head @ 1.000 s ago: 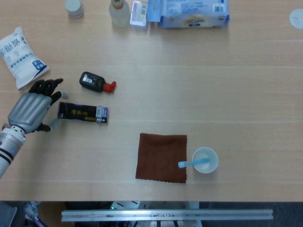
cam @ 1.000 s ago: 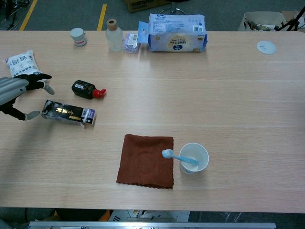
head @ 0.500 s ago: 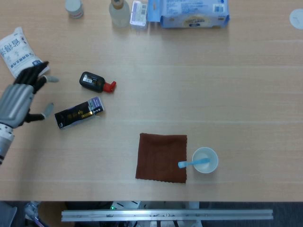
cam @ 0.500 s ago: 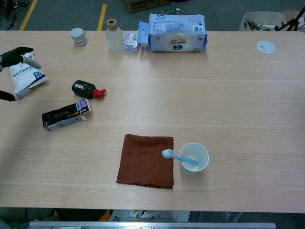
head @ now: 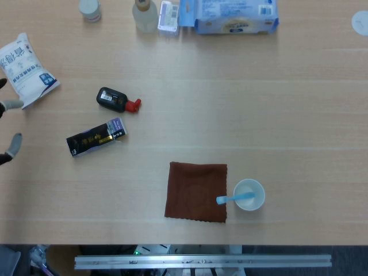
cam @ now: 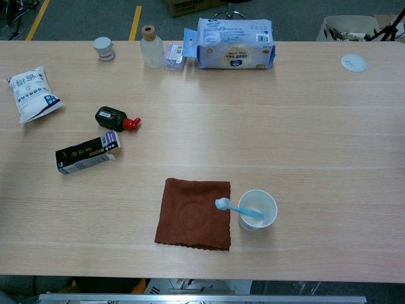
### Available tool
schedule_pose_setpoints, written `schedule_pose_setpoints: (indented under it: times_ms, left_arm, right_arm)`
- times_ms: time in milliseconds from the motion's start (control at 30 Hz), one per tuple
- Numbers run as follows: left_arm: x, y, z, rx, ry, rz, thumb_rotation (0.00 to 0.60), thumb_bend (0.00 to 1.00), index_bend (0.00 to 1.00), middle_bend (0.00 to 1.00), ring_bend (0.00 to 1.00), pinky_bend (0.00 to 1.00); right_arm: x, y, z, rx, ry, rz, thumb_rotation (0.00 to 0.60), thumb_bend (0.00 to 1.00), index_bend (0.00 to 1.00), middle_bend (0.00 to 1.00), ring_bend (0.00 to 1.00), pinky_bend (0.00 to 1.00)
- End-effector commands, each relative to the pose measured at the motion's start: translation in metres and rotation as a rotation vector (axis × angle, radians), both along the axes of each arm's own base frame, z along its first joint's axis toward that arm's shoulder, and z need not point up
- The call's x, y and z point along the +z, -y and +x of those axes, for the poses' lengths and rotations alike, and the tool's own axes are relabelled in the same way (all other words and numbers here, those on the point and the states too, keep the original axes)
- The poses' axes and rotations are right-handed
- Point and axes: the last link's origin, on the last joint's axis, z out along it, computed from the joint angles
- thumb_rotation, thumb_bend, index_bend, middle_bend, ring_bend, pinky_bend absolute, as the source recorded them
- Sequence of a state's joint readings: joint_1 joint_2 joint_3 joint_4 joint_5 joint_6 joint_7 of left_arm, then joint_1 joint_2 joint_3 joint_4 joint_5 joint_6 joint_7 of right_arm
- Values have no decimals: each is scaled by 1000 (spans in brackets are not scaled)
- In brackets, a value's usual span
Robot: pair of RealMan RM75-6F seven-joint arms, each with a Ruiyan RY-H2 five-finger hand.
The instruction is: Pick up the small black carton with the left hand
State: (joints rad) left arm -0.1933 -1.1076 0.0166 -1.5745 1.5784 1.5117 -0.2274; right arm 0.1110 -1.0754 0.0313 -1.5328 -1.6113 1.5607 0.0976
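Observation:
The small black carton (head: 95,137) (cam: 87,152) lies flat on the wooden table, left of centre, tilted with its purple end up and to the right. Only a few fingertips of my left hand (head: 11,104) show at the left edge of the head view. They are spread apart, hold nothing and stand well left of the carton. The chest view does not show this hand. My right hand appears in neither view.
A white bag (head: 26,69) lies at the far left, and a black bottle with a red cap (head: 118,100) sits just above the carton. A brown cloth (head: 196,191) and a cup with a blue toothbrush (head: 249,195) sit near the front. Jars and a wipes pack (head: 230,14) line the back edge.
My left hand has drawn back leftward, almost out of the head view and out of the chest view. The carton, knocked askew half a second ago, lies still now.

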Motion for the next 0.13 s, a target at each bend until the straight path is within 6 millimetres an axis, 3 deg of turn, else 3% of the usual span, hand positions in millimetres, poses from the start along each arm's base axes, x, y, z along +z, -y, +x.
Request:
schedule_pose_setpoints:
  times_ms: [33, 133]
  left_arm:
    - [0, 1, -2, 8, -3, 2, 600, 378, 267, 85, 87, 128]
    - [0, 1, -3, 10, -1, 1, 600, 378, 267, 85, 87, 128]
  right_arm:
    - [0, 1, 2, 1, -9, 3, 600, 190, 104, 121, 88, 183]
    - [-2, 3, 3, 4, -17, 14, 600, 191, 104, 121, 88, 183]
